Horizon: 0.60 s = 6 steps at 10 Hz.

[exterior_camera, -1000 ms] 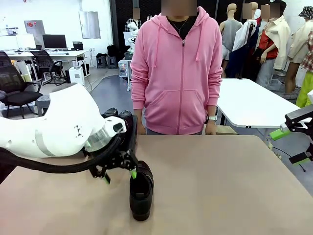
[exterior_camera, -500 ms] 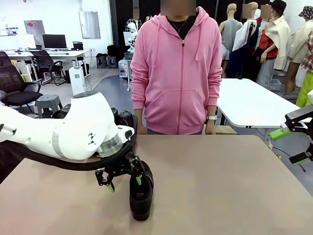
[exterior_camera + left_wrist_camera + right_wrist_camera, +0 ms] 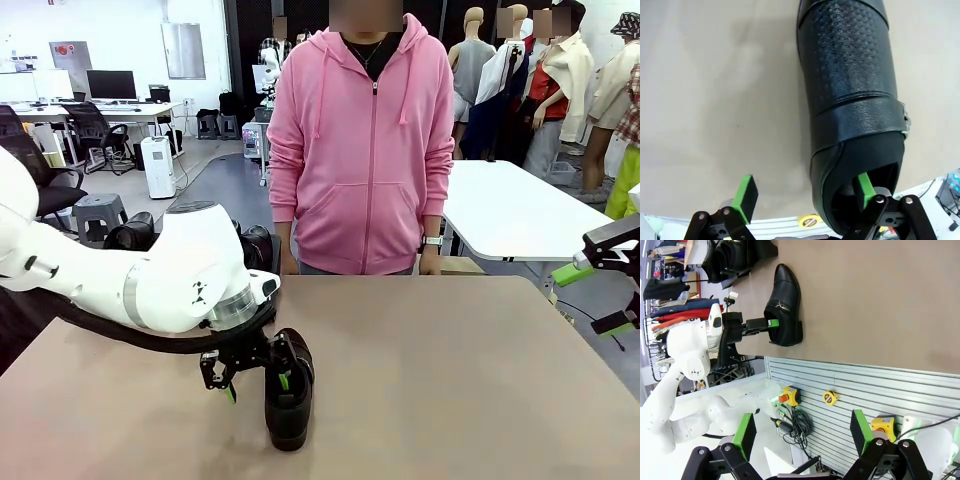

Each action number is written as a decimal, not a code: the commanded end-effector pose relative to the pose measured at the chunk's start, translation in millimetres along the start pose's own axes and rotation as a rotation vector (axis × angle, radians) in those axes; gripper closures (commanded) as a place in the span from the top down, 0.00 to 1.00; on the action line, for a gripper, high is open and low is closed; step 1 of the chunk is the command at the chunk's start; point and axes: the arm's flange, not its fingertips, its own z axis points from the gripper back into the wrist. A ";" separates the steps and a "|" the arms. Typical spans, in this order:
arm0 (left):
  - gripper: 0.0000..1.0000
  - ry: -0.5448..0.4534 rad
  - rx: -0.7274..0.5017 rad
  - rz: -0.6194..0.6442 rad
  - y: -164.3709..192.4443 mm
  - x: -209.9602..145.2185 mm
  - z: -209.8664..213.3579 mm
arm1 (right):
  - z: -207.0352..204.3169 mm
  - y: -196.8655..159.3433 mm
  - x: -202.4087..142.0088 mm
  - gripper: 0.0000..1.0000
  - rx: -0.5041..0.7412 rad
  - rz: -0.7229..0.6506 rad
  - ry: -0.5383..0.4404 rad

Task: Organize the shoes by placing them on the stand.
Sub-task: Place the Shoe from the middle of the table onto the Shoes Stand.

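Left gripper (image 3: 255, 377) lowered astride shoe (image 3: 289, 398).

The flat tan matte desk (image 3: 450, 380) carries one glossy black leather loafer (image 3: 289, 395) standing upright near its left front

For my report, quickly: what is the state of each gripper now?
Left gripper: open, one finger inside the shoe opening, the other outside, not yet closed.
Right gripper: open, holding nothing.
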 end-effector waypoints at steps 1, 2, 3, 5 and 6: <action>0.00 -0.023 0.011 0.015 -7.3 3.5 1.7 | 1.5 0.8 1.4 1.00 0.024 0.021 0.000; 0.00 -0.023 0.014 0.012 -7.0 3.5 1.9 | 1.5 0.8 1.4 1.00 0.024 0.021 0.000; 0.00 -0.022 0.012 0.012 -7.1 3.9 1.1 | 1.5 0.8 1.4 1.00 0.024 0.021 0.000; 0.00 -0.034 0.005 -0.001 -6.9 3.4 2.7 | 1.5 0.8 1.4 1.00 0.024 0.021 0.000; 0.00 -0.041 -0.001 -0.021 -8.5 2.1 2.6 | 1.5 0.8 1.4 1.00 0.024 0.021 0.000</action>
